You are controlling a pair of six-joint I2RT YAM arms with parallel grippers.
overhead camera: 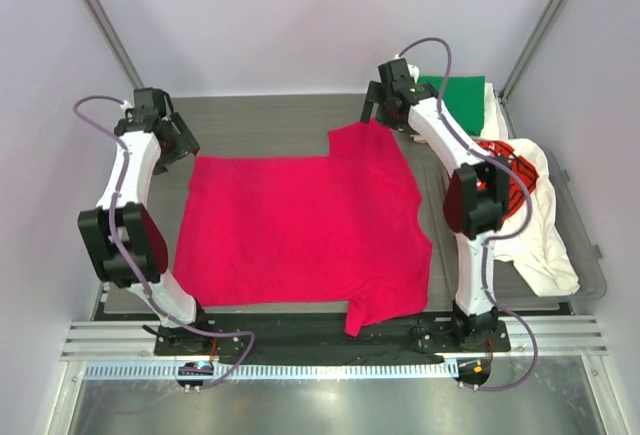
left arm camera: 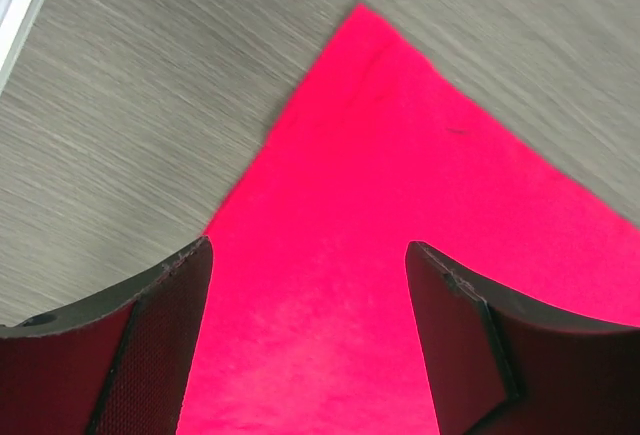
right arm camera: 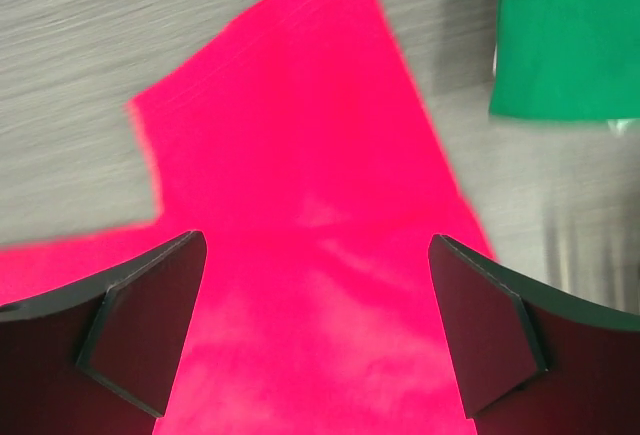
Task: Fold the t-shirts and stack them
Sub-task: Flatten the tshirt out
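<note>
The magenta-red t-shirt (overhead camera: 300, 230) lies spread flat on the grey table, a sleeve at the far right and one at the near edge. My left gripper (overhead camera: 178, 140) is open over its far left corner (left arm camera: 370, 155), holding nothing. My right gripper (overhead camera: 385, 105) is open over the far right sleeve (right arm camera: 300, 185), holding nothing. A folded green t-shirt (overhead camera: 455, 93) lies at the far right and shows in the right wrist view (right arm camera: 565, 35). A white t-shirt with red-black print (overhead camera: 530, 205) lies crumpled at the right, under the right arm.
The grey table (overhead camera: 260, 120) is bare along its far side. Metal frame posts (overhead camera: 100, 15) stand at the back corners. A black rail (overhead camera: 300, 340) runs along the near edge between the arm bases.
</note>
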